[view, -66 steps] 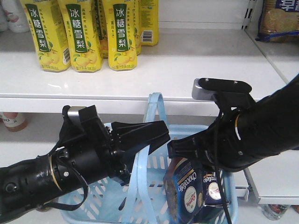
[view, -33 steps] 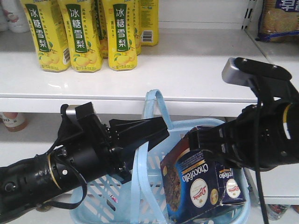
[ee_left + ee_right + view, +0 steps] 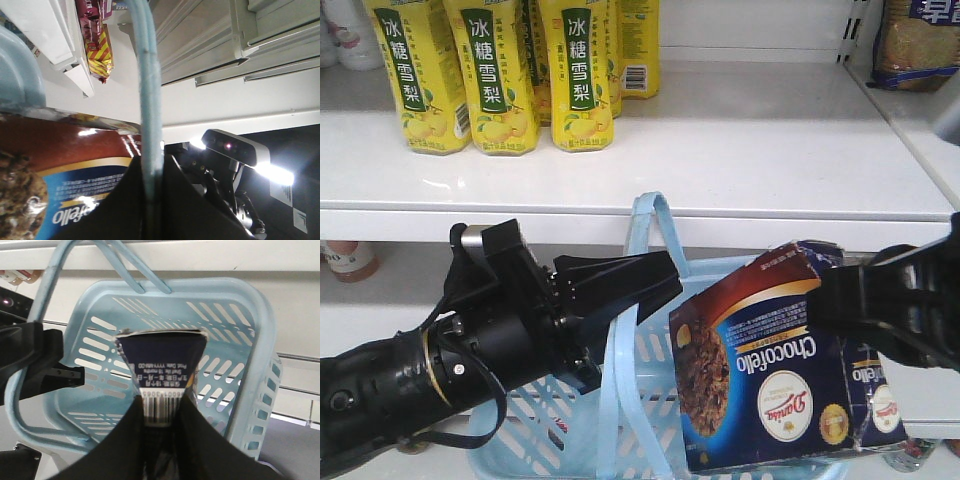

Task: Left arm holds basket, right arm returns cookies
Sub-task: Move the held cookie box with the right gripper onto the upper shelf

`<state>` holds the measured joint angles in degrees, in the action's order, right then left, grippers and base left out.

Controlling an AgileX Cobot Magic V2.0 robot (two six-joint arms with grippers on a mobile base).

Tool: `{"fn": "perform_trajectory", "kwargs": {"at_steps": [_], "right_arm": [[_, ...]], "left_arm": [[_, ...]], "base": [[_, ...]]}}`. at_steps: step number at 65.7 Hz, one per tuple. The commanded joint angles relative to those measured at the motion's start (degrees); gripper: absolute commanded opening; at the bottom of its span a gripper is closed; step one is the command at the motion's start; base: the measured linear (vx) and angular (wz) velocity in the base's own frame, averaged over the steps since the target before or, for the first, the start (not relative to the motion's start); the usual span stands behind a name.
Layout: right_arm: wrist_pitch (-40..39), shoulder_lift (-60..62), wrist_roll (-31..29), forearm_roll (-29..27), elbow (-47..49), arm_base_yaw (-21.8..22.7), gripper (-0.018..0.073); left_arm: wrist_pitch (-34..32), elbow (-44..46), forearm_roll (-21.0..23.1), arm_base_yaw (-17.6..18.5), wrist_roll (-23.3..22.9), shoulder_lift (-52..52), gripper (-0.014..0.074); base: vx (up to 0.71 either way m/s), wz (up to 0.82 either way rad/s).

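cookies [image 3: 775, 375] lifted higher out of basket [image 3: 720, 275], tilted less

I see open shelf [image 3: 750, 150] right of the yellow pear-drink bottles [image 3: 500, 75]; the basket's raised handle [image 3: 655, 215] stands before its edge.

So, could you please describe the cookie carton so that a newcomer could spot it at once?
Below the white shelf, over the blue basket, the right claw holds a dark navy carton. Unlike the yellow bottles, it shows a cookie and white lettering.
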<state>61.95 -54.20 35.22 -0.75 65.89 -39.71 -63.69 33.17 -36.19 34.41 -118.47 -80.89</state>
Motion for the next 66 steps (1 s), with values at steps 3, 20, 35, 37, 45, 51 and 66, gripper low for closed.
{"fn": "perform_trajectory", "kwargs": {"at_steps": [3, 20, 35, 37, 45, 51, 66], "right_arm": [[-3.79, 2.96, -0.32, 0.75, 1.75, 0.23, -0.0011], [-9.58, 8.03, -0.32, 3.82, 1.75, 0.23, -0.0007], [-15.58, 11.06, -0.26, 11.09, 1.75, 0.23, -0.0006], [-16.66, 11.19, -0.26, 12.18, 1.75, 0.29, -0.0006], [-21.47, 11.4, -0.26, 16.53, 1.75, 0.29, -0.0006], [-23.83, 11.15, -0.26, 21.39, 1.55, 0.29, -0.0006], [-25.58, 8.49, 1.17, 35.14, 1.55, 0.29, -0.0006]], "left_arm": [[-2.5, 2.25, 7.27, -0.68, 1.87, 1.81, 0.0], [-2.5, 2.25, 7.27, -0.68, 1.87, 1.81, 0.0], [-2.5, 2.25, 7.27, -0.68, 1.87, 1.81, 0.0], [-2.5, 2.25, 7.27, -0.68, 1.87, 1.81, 0.0], [-2.5, 2.25, 7.27, -0.68, 1.87, 1.81, 0.0], [-2.5, 2.25, 7.27, -0.68, 1.87, 1.81, 0.0], [-2.5, 2.25, 7.27, -0.68, 1.87, 1.81, 0.0]], "base": [[0.0, 0.0], [0.0, 0.0], [0.0, 0.0], [0.0, 0.0], [0.0, 0.0], [0.0, 0.0], [0.0, 0.0]]}}
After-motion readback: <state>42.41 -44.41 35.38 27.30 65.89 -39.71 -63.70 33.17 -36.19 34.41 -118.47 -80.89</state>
